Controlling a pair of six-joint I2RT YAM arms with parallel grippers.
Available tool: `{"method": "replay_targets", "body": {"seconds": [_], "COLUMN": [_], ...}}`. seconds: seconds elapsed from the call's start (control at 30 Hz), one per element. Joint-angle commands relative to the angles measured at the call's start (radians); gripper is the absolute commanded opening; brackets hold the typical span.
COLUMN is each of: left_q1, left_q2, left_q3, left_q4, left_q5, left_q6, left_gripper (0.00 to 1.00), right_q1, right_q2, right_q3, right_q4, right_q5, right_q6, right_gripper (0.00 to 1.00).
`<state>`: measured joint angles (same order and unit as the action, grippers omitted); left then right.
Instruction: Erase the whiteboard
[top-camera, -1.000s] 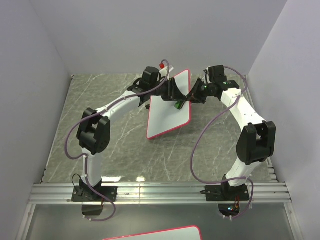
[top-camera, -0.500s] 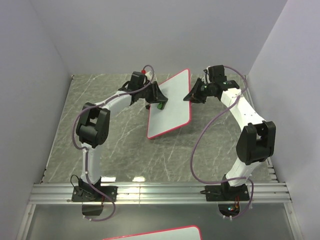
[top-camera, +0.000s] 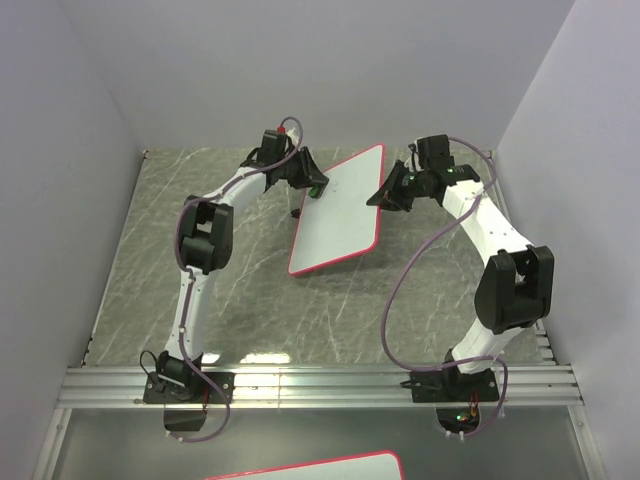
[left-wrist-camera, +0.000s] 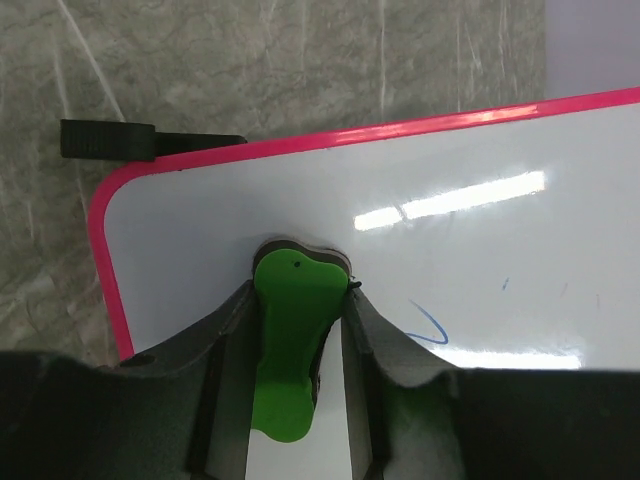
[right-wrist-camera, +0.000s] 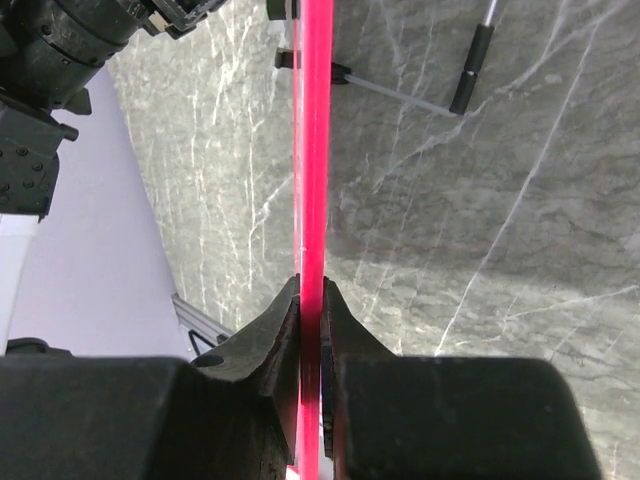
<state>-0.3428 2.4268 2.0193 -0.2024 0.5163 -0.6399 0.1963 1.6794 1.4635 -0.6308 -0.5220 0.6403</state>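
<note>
Grey-veined marble surface (top-camera: 220, 290), one, carrying two arms and one whiteboard (top-camera: 338, 212).

Whiteboard: white face, red-pink rim, rounded corners. It sits at the far middle of the surface between the two arms, turned diagonally and tilted rather than flat. Whether its lower edge touches the surface cannot be told. One black foot (left-wrist-camera: 100, 139) projects from the rim near the corner in the left wrist view.

Left tool (left-wrist-camera: 297, 300): two fingers pressed in on one green eraser (left-wrist-camera: 292, 340), which sits between them. The eraser's dark underside is against the board face near the upper left corner, just inside the rim. In the top view the same tool (top-camera: 312, 185) meets the board at its far left edge.

Right tool (right-wrist-camera: 310, 295): two fingers pinching the board's rim (right-wrist-camera: 312, 150), seen edge-on as a single pink line running up between them. From above, this tool (top-camera: 385, 195) grips the board's right edge around its middle.

Markings on the board face, left wrist view: one short curved blue stroke (left-wrist-camera: 430, 325) just right of the eraser, plus a few faint flecks further right. The rest of the visible face is white with two bright glare patches.

Other items: one thin rod with a black end (right-wrist-camera: 470, 75) lies on the marble – identity unclear. One second red-rimmed panel (top-camera: 320, 467) shows partly at the bottom edge of the top view, below the arm bases.
</note>
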Motion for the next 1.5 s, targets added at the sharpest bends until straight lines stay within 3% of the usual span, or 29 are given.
{"method": "replay_targets", "body": {"seconds": [0.0,0.3,0.6,0.77,0.9,1.1,1.47], "left_q1": [-0.033,-0.151,-0.199,-0.190,-0.081,0.097,0.248], "left_q2": [0.043,-0.066,-0.121,-0.192,-0.305,-0.483,-0.670], "left_q3": [0.006,0.053,0.053,-0.063,-0.214,-0.395,-0.614], "left_q4": [-0.014,0.009,-0.107,-0.054,0.014,-0.005,-0.051], "left_q5": [0.010,0.157,0.169,0.134,0.084,0.036,0.016], "left_q6": [-0.004,0.078,0.138,0.109,0.019,0.029,0.066], "left_gripper": [0.00,0.00,0.00,0.00,0.00,0.00,0.00], "right_q1": [0.020,0.049,0.080,0.083,0.083,0.069,-0.003], "right_q2": [-0.047,-0.011,0.011,0.006,0.006,0.011,-0.023], "right_q3": [-0.014,0.020,0.014,0.006,0.033,0.122,0.250], "right_q4": [-0.030,-0.026,-0.001,0.009,0.013,0.008,0.019], "right_q5": [-0.006,0.000,0.010,0.016,0.028,0.048,0.059], "right_q6": [-0.068,-0.068,-0.059,-0.054,-0.056,-0.041,0.007], "right_gripper": [0.00,0.00,0.00,0.00,0.00,0.00,0.00]}}
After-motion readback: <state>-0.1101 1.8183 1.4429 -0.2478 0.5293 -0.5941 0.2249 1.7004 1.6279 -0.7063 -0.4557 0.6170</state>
